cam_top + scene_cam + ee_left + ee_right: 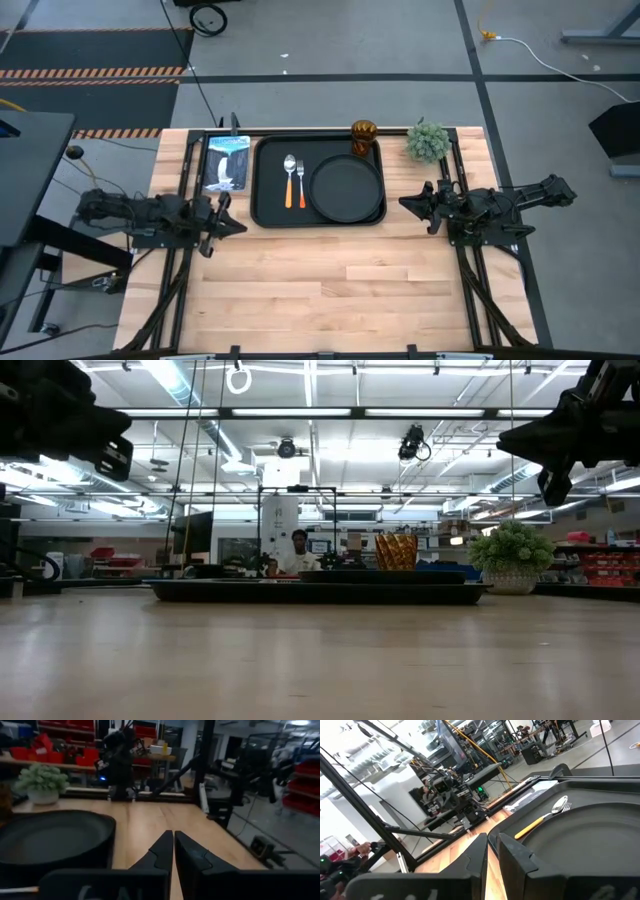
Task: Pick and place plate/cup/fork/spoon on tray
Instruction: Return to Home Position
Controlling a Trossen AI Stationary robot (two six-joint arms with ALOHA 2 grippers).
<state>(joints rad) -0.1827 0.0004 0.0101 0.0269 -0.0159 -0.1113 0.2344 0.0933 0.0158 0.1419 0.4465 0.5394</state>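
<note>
The black tray (268, 180) lies at the table's far middle. On it lie the spoon (290, 180) and the fork (299, 186) side by side, with the round black plate (346, 188) to their right. The amber cup (364, 137) stands at the tray's far right corner; whether it is inside the lip I cannot tell. My left gripper (240, 225) is shut and empty, left of the tray's near corner. My right gripper (405, 203) is slightly open and empty, right of the tray. The right wrist view shows the spoon (540, 822) and the plate (590, 850).
A green potted plant (428, 142) stands at the far right, beside the cup. A blue-and-white packet (226, 163) lies left of the tray. The near half of the wooden table (330, 290) is bare. A person shows far back in the room (298, 550).
</note>
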